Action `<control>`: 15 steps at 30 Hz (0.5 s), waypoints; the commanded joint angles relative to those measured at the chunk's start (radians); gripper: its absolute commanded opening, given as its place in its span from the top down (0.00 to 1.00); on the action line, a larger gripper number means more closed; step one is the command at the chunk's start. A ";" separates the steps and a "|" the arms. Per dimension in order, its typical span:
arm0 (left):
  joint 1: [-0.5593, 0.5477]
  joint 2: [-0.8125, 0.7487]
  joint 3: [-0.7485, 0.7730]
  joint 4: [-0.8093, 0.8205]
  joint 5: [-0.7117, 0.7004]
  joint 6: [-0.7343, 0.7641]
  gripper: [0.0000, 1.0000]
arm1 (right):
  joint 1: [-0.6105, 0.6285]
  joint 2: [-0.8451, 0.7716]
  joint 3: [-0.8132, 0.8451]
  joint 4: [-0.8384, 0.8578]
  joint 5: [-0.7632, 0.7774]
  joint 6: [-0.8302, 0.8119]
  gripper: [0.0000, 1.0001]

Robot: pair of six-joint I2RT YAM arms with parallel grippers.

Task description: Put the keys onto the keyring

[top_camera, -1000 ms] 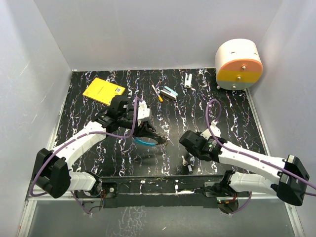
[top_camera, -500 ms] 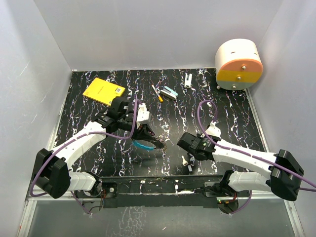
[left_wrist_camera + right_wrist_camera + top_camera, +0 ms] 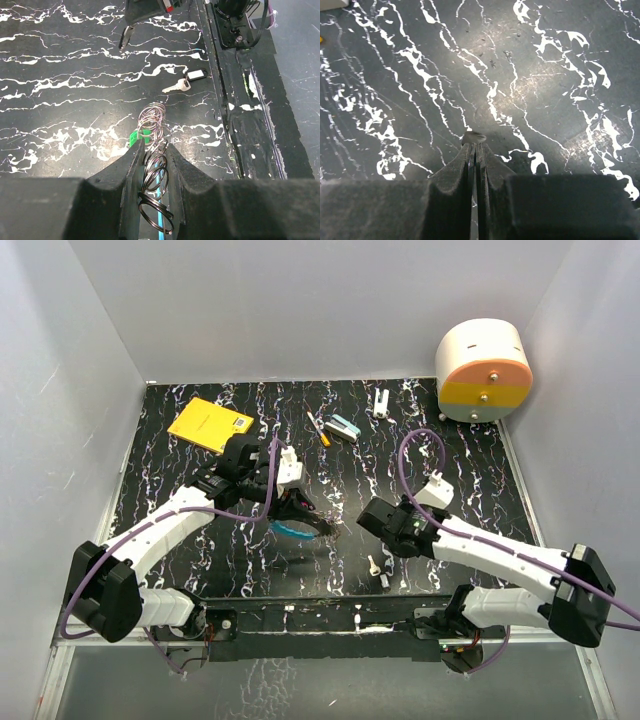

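My left gripper [image 3: 292, 508] is shut on the keyring [image 3: 300, 531], a thin silvery loop with a blue arc. In the left wrist view the ring's stacked coils [image 3: 156, 165] sit between the fingers [image 3: 131, 170], and a green key head [image 3: 136, 136] hangs just past them. My right gripper [image 3: 364, 516] is shut on a plain silver key [image 3: 474, 136] that pokes out of its tips; this key also shows in the left wrist view [image 3: 125, 38]. It is held a short way right of the keyring. A pale-headed key [image 3: 372, 564] and a white tag [image 3: 384, 581] lie on the table.
A yellow notebook [image 3: 210, 424] lies at the back left. An orange-and-white stick [image 3: 318, 428], a teal-and-white block [image 3: 344, 428] and a small white piece [image 3: 382, 401] lie at the back middle. A round white, orange and yellow container [image 3: 484, 370] stands at the back right.
My right gripper has risen from near the front keys and moved back. The left arm has hardly moved.
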 commanded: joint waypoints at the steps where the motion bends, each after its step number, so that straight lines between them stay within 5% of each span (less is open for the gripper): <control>1: -0.004 -0.050 0.006 0.034 0.035 -0.012 1.00 | -0.014 0.039 -0.030 0.007 0.028 0.022 0.92; 15: -0.003 -0.058 -0.026 0.080 0.029 -0.032 1.00 | -0.014 0.121 -0.100 0.174 -0.198 -0.016 0.92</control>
